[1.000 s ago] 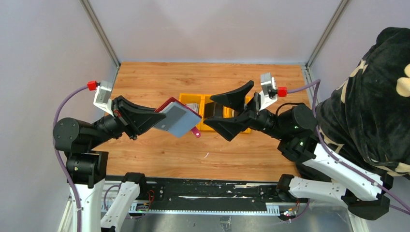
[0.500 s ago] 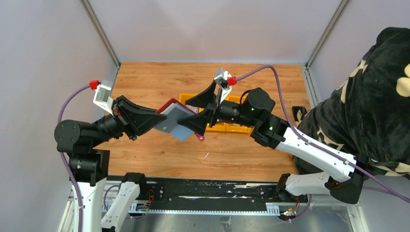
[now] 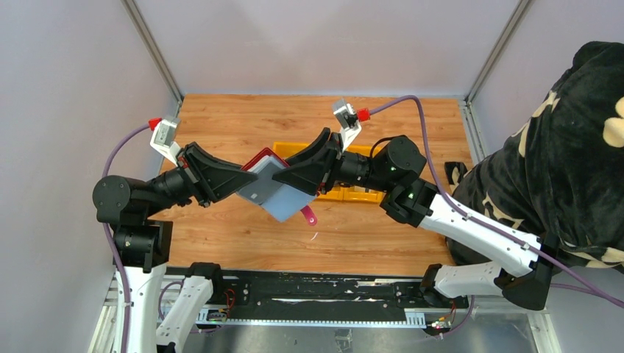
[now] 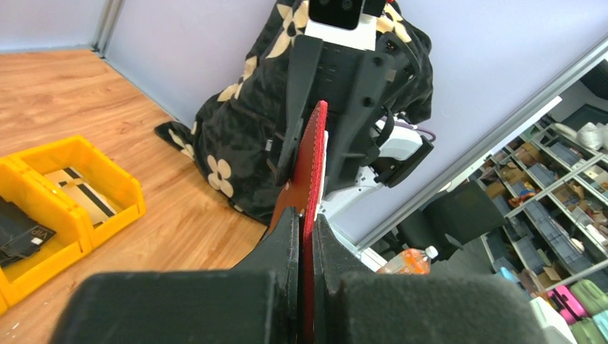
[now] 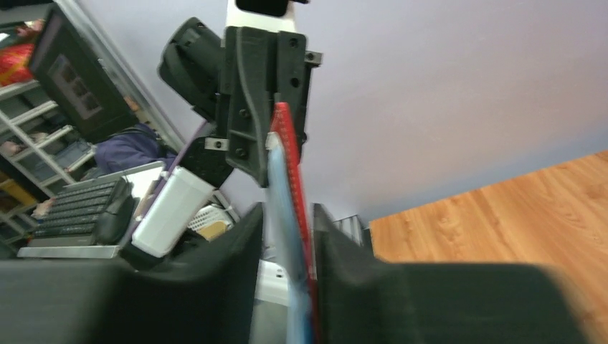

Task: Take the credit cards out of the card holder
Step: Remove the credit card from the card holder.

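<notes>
Finds the card holder (image 3: 276,187) clear of the wooden table (image 3: 221,125), spread open and tilted in mid-air between the two arms, grey-blue lining upward, a grey card (image 3: 263,182) flat against that lining, the pink-red tab (image 3: 309,215) dangling from the near corner. Gets only this broad face from above; gets only the thin red edge from the wrists. Confirms, through the left wrist camera, the left gripper (image 4: 305,218) pressed tight together on that edge. Sees, through the right wrist camera, the right gripper (image 5: 287,215) straddling the opposite edge, one finger on each side, but cannot tell whether the jaws actually pinch it. Loses most of the yellow bin (image 4: 107,190) behind the right arm from overhead, yet catches it on the table in the left wrist view, a dark card (image 4: 18,233) in one compartment and a lighter striped card (image 4: 75,190) in the next. Notes dark flowered fabric (image 3: 566,147) filling the right side.
</notes>
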Robot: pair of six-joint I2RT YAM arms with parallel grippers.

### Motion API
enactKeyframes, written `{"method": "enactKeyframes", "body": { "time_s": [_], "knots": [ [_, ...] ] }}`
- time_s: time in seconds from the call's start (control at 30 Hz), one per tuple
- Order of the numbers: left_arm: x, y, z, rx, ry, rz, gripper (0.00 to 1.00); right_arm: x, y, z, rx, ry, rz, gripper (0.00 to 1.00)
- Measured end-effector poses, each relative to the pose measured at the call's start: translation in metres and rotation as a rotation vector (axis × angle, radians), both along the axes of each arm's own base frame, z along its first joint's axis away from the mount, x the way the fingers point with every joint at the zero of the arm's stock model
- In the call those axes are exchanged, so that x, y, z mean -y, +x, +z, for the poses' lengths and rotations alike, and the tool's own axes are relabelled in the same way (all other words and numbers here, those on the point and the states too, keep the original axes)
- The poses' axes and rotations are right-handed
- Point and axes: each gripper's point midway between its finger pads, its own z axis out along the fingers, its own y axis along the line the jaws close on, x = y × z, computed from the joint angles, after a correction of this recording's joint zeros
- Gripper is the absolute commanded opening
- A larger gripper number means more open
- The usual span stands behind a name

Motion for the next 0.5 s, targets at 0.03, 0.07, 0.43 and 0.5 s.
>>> {"method": "enactKeyframes", "body": {
  "time_s": [0.03, 0.07, 0.43, 0.5],
  "knots": [
    [0.0001, -0.0004, 0.0001, -0.001, 0.0, -0.002, 0.0, -0.0005, 0.0014, -0.0006, -0.02, -0.001, -0.003, 0.17],
    [0.0002, -0.0011, 0.0003, 0.0, 0.0, -0.006, 0.0, -0.001, 0.0029, -0.0016, -0.037, -0.004, -0.008, 0.13],
    [0.0001, 0.0045, -0.0063, -0.025, 0.016, 0.003, 0.02, 0.0003, 0.0031, -0.0075, -0.105, -0.032, -0.008, 0.0],
    [0.0001, 0.0064, -0.0073, -0.033, 0.021, 0.006, 0.05, 0.0003, 0.0035, -0.0086, -0.111, -0.037, -0.011, 0.0]
  ]
}}
